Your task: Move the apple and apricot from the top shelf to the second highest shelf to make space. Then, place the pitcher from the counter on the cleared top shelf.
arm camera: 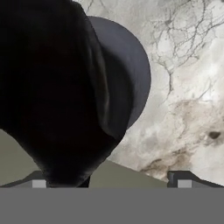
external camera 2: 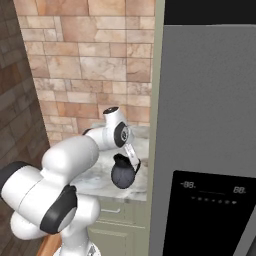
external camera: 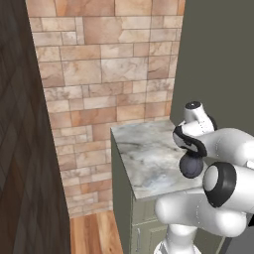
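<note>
1. Pitcher (external camera 2: 123, 175): dark blue-grey, round-bellied, narrow-necked, upright on the counter, at 3 o'clock of the slab in the left base view.
2. Counter (external camera: 141, 154): grey-white marbled slab over sage-green cabinets.

Both base views look forward and down from behind the arm, sharing the counter (external camera: 149, 154) and pitcher (external camera 2: 123, 173); the hand view looks down, close above the pitcher.

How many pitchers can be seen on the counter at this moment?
1. The pitcher stands on the counter near the tall grey appliance, under the open gripper. The arm may hide others.
</note>
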Tool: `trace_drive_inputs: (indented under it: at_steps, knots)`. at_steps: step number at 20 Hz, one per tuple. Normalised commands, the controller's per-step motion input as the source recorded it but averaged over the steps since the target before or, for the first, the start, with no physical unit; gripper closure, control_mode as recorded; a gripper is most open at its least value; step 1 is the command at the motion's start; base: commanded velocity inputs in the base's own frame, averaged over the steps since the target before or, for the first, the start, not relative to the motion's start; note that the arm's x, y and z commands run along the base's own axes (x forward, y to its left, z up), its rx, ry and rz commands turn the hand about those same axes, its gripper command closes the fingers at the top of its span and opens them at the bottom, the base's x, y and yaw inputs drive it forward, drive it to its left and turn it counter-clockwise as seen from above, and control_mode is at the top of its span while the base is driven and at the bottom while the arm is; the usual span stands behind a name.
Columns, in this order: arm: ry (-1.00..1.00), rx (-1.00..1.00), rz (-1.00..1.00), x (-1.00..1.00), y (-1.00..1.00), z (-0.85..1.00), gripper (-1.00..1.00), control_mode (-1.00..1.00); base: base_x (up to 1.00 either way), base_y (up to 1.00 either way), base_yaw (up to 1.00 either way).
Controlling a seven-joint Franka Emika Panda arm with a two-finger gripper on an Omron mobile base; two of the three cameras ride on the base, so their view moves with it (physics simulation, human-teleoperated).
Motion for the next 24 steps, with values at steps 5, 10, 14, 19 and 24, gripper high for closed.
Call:
trace_drive_inputs:
  at_steps: [5, 10, 14, 19, 24]
  knots:
    - [0.01, 0.0, 0.0, 0.0, -0.09, -0.19, -1.0, -1.0, 0.0, 0.0, 0.0]
    - [0.01, 0.0, 0.0, 0.0, -0.01, -0.18, -1.0, -1.0, 0.0, 0.0, 0.0]
    - [0.02, 0.0, 0.0, 0.0, 0.0, -0.15, -1.0, -1.0, 0.0, 0.0, 0.0]
    - [0.05, 0.0, 0.0, -0.01, 0.0, -0.15, 1.0, -1.0, 0.0, 0.0, 0.0]
    - [0.03, 0.0, 0.0, -0.14, 0.0, -0.23, 1.0, -1.0, 0.0, 0.0, 0.0]
